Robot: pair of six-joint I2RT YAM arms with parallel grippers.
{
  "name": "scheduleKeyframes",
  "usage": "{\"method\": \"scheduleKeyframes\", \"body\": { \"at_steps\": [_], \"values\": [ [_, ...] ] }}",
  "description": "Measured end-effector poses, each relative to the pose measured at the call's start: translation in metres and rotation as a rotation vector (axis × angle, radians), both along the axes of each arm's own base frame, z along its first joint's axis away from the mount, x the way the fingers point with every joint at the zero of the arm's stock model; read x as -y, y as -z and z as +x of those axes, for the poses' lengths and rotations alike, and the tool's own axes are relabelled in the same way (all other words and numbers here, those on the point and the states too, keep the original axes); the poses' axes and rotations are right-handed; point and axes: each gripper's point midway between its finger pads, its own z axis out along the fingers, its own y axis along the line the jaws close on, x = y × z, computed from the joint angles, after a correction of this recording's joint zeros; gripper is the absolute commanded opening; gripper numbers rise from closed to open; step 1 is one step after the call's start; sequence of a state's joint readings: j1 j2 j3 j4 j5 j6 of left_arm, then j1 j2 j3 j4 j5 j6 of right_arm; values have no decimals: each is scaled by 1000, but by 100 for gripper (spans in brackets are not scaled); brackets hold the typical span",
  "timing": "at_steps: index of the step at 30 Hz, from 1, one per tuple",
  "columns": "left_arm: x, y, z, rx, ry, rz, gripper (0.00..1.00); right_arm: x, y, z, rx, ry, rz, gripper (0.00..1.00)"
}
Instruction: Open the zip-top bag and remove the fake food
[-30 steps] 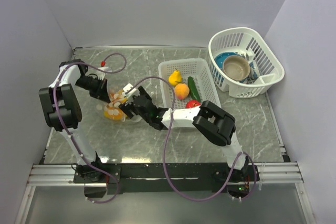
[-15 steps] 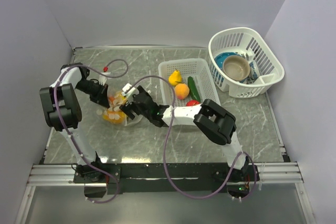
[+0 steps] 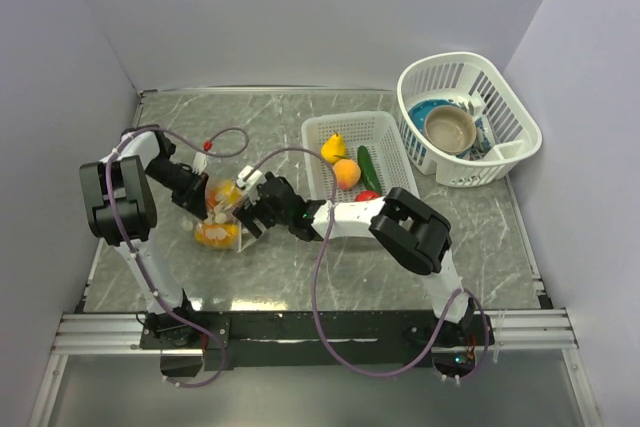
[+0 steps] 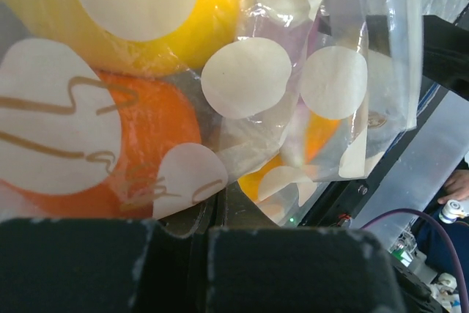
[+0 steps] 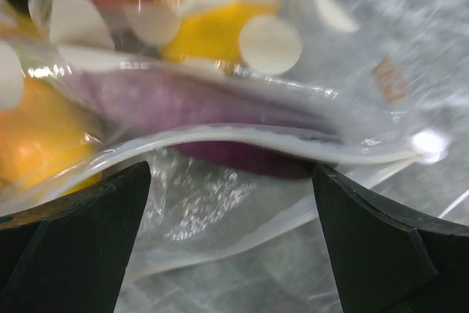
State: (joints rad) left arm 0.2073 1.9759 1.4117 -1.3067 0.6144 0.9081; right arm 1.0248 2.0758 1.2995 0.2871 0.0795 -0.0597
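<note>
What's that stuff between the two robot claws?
The zip-top bag, holding orange and yellow fake food, lies between the left gripper and right gripper; the top external view shows it.

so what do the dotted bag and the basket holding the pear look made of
The zip-top bag looks like thin clear plastic film: it crinkles and glares. The white basket looks like rigid moulded plastic, probably matte: an even, stiff lattice.

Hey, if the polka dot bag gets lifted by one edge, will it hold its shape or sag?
The zip-top bag will probably sag: its film looks thin and creased. The fake food inside is rounded, so it will likely roll to the low end. The glossy plastic may slip in a light grip.
</note>
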Motion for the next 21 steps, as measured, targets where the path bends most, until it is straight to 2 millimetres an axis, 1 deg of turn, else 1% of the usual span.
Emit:
{"method": "scheduleKeyframes", "body": {
  "at_steps": [4, 6, 10, 13, 17, 21],
  "values": [
    [2, 4, -5, -10, 12, 10, 1, 10, 23, -17, -54, -7, -28, 100],
    [6, 6, -8, -21, 29, 22, 1, 11, 29, -23, -66, -12, -39, 100],
    [24, 6, -9, -16, 111, 45, 1, 7, 27, -29, -49, -12, -42, 100],
    [33, -1, -3, 3, 148, 46, 1, 7, 25, -29, -23, -2, -53, 100],
    [33, -14, 11, 61, 141, 57, 1, 11, 13, -29, 42, 30, -49, 99],
    [29, -33, 15, 122, 126, 90, 1, 18, -2, -31, 123, 62, -43, 99]
  ]
}}
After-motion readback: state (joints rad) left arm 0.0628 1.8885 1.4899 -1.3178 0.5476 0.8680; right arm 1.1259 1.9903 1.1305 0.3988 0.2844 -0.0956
